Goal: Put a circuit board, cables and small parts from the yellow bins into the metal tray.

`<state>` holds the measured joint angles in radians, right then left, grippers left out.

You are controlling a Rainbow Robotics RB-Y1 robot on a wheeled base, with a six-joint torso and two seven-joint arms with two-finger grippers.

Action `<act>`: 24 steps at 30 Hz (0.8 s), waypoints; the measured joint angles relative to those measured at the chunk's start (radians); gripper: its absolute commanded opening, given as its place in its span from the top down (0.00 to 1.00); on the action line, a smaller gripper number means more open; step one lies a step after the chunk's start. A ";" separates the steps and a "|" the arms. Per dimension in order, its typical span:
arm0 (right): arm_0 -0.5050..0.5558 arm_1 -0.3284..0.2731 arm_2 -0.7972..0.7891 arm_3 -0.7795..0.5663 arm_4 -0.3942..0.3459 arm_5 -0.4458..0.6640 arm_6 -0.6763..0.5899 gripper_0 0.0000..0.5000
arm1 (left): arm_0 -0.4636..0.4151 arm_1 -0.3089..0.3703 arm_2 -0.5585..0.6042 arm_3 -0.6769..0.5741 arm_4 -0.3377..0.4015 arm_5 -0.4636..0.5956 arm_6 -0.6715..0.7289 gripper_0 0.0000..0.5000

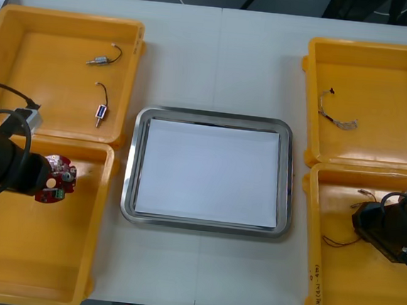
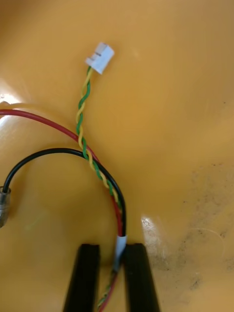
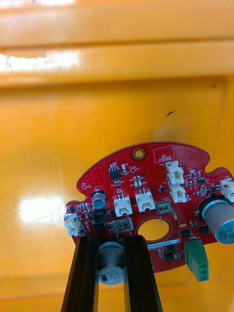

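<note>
Circuit board (image 3: 146, 168) clamped in left fingers (image 3: 80, 278) over yellow bin (image 1: 24, 251), right fingers (image 2: 141, 278) closing on cables (image 2: 120, 209), metal tray (image 1: 133, 162) between

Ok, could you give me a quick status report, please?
Left gripper shut on circuit board, at near-left bin. Right gripper closing on cable, in near-right bin. Metal tray white inside, nothing loaded yet. Nothing in the way.

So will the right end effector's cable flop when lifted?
Likely floppy: the cable bends loosely beyond the right end effector, so its plug end should droop. It looks thin and light, about to be held at one point, so it may swing. The left end effector holds a board.
</note>
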<state>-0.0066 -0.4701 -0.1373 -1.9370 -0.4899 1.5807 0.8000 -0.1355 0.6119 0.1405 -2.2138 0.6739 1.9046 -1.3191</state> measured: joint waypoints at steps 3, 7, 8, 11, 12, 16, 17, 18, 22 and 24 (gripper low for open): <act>0.000 0.000 0.000 0.000 0.000 0.000 0.000 1.00 | -0.043 0.000 -0.002 -0.011 0.013 0.005 0.012 1.00; -0.001 0.000 0.000 0.000 0.001 0.000 0.000 1.00 | -0.092 0.000 -0.031 -0.026 0.022 0.006 0.062 1.00; -0.001 0.000 0.000 0.000 0.002 0.001 0.000 1.00 | -0.104 0.000 -0.047 -0.030 0.022 0.006 0.089 1.00; -0.001 0.000 0.000 -0.007 0.004 0.008 0.000 1.00 | -0.140 0.000 -0.108 -0.035 0.023 0.007 0.190 1.00; -0.001 0.000 0.000 -0.011 0.005 0.013 0.000 1.00 | -0.152 0.000 -0.130 -0.036 0.023 0.007 0.226 0.99; -0.001 0.000 -0.009 -0.046 0.007 0.100 0.000 1.00 | -0.202 0.000 -0.225 -0.043 0.023 0.007 0.357 1.00; -0.001 0.000 -0.015 -0.060 0.007 0.123 0.000 1.00 | -0.213 0.000 -0.247 -0.043 0.023 0.007 0.375 1.00; -0.001 0.000 -0.023 -0.077 0.007 0.149 0.000 1.00 | -0.225 0.000 -0.268 -0.043 0.023 0.007 0.387 1.00; -0.007 -0.002 -0.066 -0.167 0.002 0.279 0.001 1.00 | -0.258 -0.001 -0.349 -0.044 0.022 0.007 0.394 1.00; -0.017 -0.006 -0.086 -0.204 -0.002 0.326 0.006 1.00 | -0.267 -0.004 -0.386 -0.044 0.014 0.007 0.394 1.00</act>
<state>-0.0239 -0.4758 -0.2233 -2.1411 -0.4919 1.9072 0.8057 -0.4023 0.6078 -0.2451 -2.2575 0.6878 1.9119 -0.9250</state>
